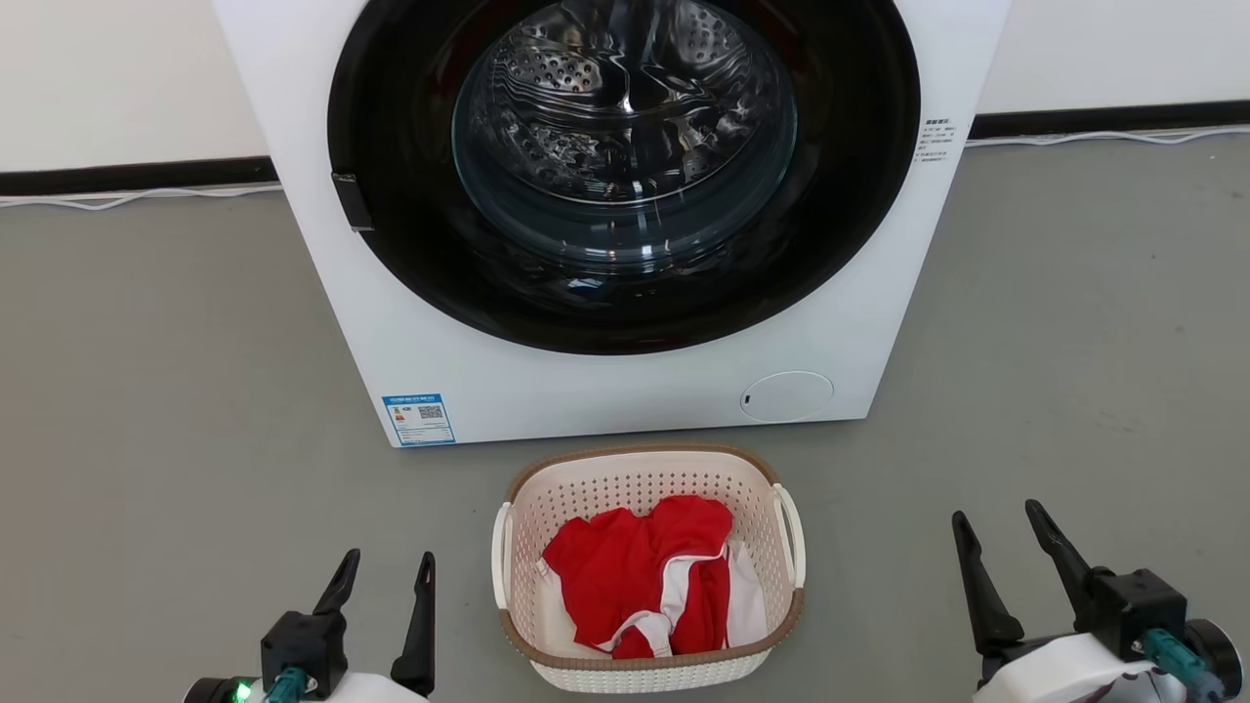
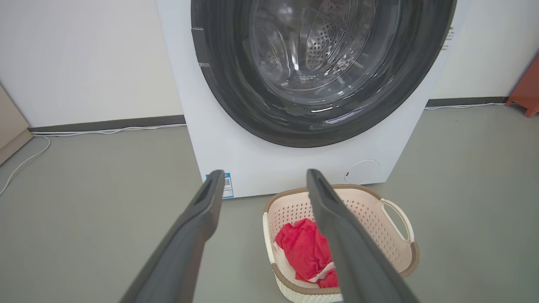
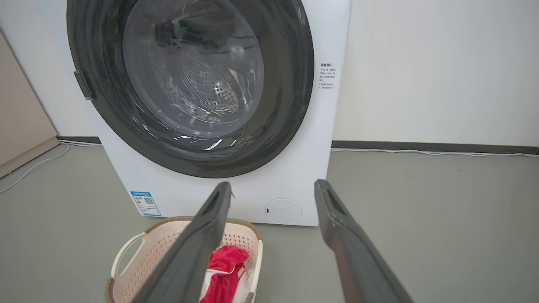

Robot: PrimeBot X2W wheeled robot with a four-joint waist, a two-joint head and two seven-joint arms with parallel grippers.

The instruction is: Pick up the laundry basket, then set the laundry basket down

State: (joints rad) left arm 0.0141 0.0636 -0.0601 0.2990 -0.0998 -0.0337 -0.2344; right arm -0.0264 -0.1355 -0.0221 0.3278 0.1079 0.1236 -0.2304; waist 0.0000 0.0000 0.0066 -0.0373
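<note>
The cream-white perforated laundry basket (image 1: 640, 483) with a brown rim and white side loop handles stands on the grey floor just before the washing machine, holding red and white clothes (image 1: 645, 576). My left gripper (image 1: 386, 566) is open at the lower left, apart from the basket's left handle. At the lower right my right gripper (image 1: 998, 522) is open too, well clear of the right handle. The left wrist view shows the basket (image 2: 379, 219) partly behind my right-hand finger. In the right wrist view the basket (image 3: 160, 248) lies low left behind one finger.
A big white front-loading washing machine (image 1: 625, 391) with a closed dark round door (image 1: 625, 166) stands right behind the basket. White cables (image 1: 127, 198) run along the black skirting. A beige cabinet edge (image 3: 21, 126) and a red-brown object (image 2: 526, 88) stand at the sides.
</note>
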